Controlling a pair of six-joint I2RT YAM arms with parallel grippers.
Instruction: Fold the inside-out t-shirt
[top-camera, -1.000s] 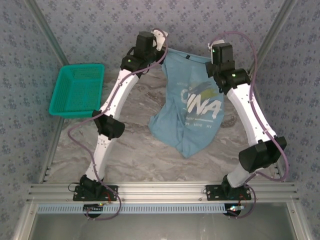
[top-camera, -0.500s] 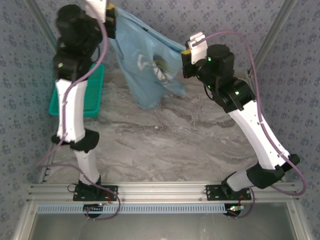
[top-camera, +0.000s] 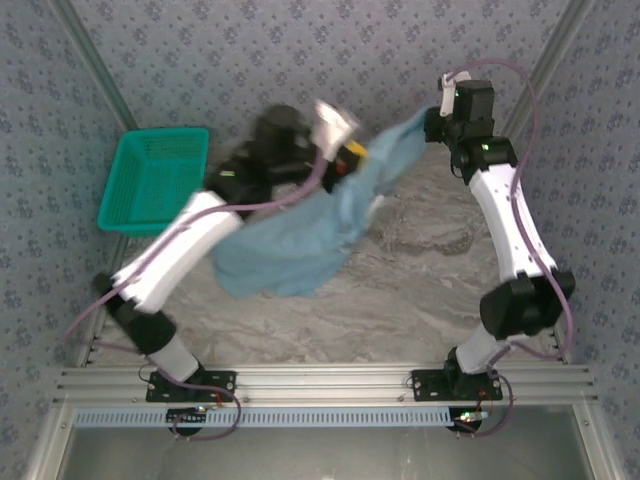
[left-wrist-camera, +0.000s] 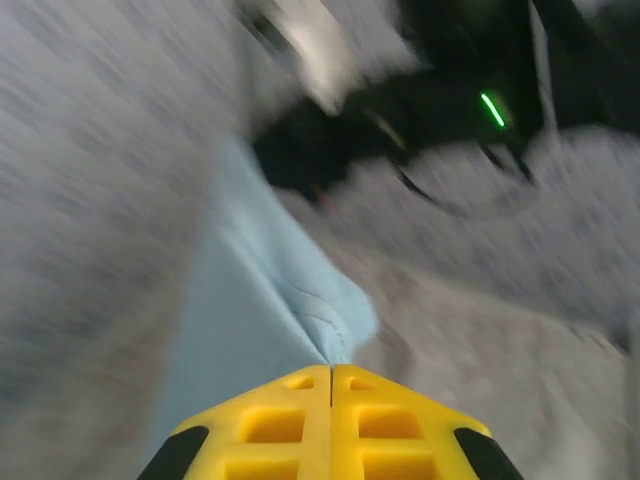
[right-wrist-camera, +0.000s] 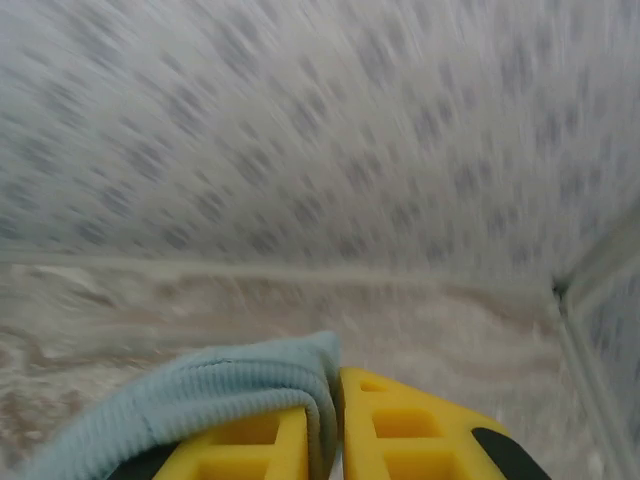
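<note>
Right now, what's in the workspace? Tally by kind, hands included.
light blue t-shirt: 1
teal mesh basket: 1
hands: 2 (left hand, right hand, each pinching the shirt)
Total: 4

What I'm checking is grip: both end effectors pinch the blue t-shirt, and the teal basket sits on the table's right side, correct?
No: the top external view shows the teal basket on the left side of the table. The left end effector and right end effector each pinch the t-shirt.
</note>
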